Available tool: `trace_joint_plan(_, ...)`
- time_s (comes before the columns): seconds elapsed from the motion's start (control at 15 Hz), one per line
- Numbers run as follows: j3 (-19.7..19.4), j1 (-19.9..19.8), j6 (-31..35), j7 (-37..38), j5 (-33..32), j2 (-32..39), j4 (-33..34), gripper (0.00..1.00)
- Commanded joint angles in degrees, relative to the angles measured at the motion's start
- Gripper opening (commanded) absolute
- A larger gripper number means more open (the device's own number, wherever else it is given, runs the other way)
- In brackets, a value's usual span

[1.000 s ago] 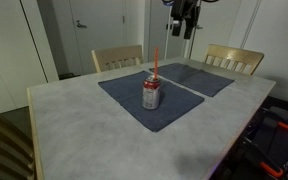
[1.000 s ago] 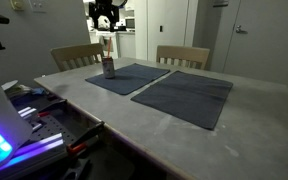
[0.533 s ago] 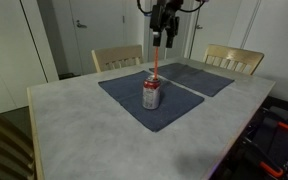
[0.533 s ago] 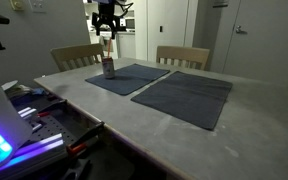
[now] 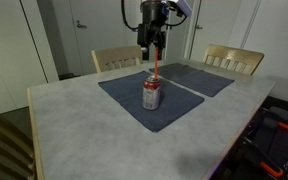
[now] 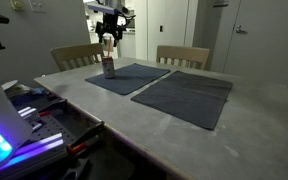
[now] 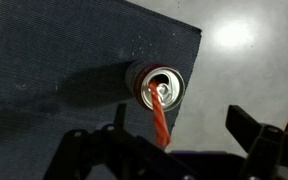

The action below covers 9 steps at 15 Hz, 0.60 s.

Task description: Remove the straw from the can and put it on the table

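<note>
The can (image 5: 152, 96), red and white with a silver top, stands upright on a dark blue-grey placemat (image 5: 134, 105) on the pale marbled table (image 5: 74, 125). The red-orange straw (image 5: 155, 72) stands upright in its opening. My gripper (image 5: 153, 48) hangs open with its fingertips down past the straw's top end, not touching it. In the wrist view the can top (image 7: 156, 85) is seen from above, with the straw (image 7: 161, 118) rising toward the camera between the open fingers (image 7: 179, 135). The can (image 6: 108, 67) is small and far away under the gripper (image 6: 108, 38) in an exterior view.
A second placemat (image 5: 199, 77) lies beside the first. Two wooden chairs (image 5: 117, 57) (image 5: 234, 58) stand at the far side of the table. A chair back (image 5: 4, 150) is at the near corner. Equipment with blue lights (image 6: 14, 140) sits beside the table.
My gripper has swung across from the side and come down until its open fingers are around the straw's top. The can and straw have not moved.
</note>
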Motion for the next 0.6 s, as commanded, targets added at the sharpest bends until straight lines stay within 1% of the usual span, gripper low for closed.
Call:
trace_joint_plan(0.0,0.3,-0.4,-4.7,3.3,-2.5,1.0,2.6,1.0)
trace_joint_plan(0.27,0.2,-0.1,-8.9,7.7,-4.9,-0.1,2.5,1.0)
trace_joint_plan(0.53,0.4,-0.3,-10.6,8.8,-4.4,-0.5,2.0,1.0)
